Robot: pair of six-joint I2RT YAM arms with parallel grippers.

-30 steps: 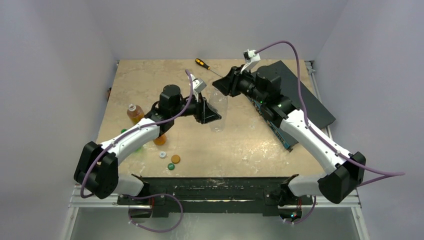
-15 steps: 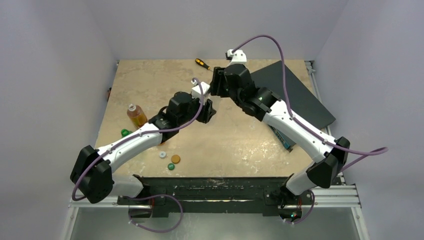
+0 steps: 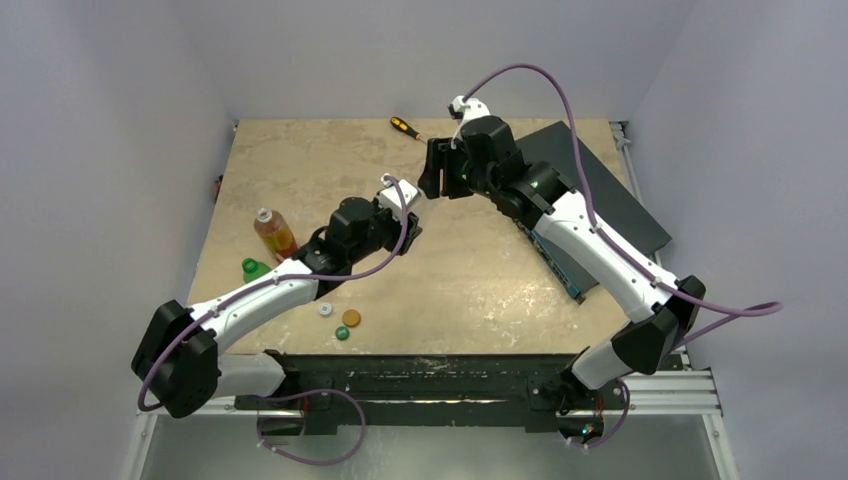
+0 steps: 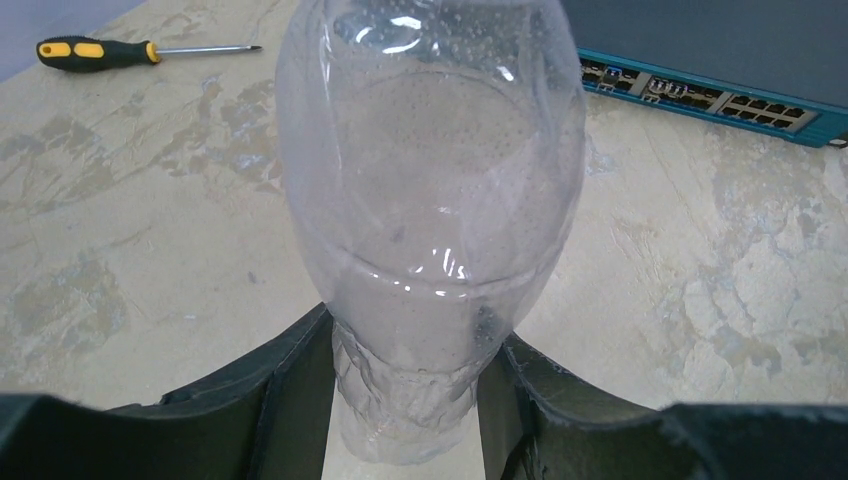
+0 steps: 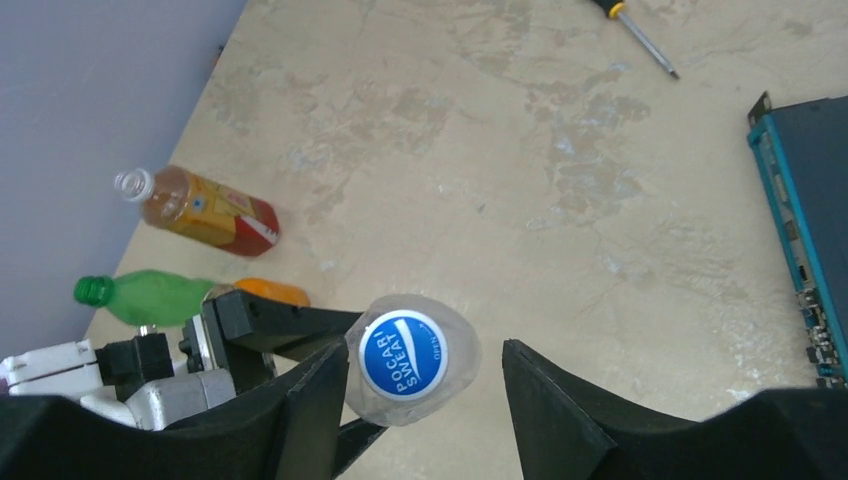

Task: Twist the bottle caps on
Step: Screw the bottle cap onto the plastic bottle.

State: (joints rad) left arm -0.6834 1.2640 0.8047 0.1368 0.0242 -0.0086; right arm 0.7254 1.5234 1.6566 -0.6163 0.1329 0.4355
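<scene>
On the worktop (image 3: 300, 170), seen from above, the left pincer (image 3: 408, 222) is being held near the centre, with the right pincer (image 3: 434, 178) just beside it at one o'clock. The amber bottle (image 3: 272, 232) and the green bottle (image 3: 254, 268) are being shown toward nine o'clock. The white cap (image 3: 325, 309), the orange cap (image 3: 351, 318) and the green cap (image 3: 342, 333) are being shown close together toward seven o'clock. The screwdriver (image 3: 404, 126) is being shown at twelve o'clock and the network switch (image 3: 625, 190) at three o'clock.

In the left wrist view, the clear bottle (image 4: 430, 180) is being gripped by its lower body. The left pincer's jaws are being pressed against both sides of the lower body, and the body is pointing toward twelve o'clock.

In the right wrist view, the blue cap (image 5: 403, 358) is being shown on the clear bottle's neck, between the right pincer's fingers (image 5: 320, 400). These are being held apart, with a gap at three o'clock, and nothing is being gripped.
</scene>
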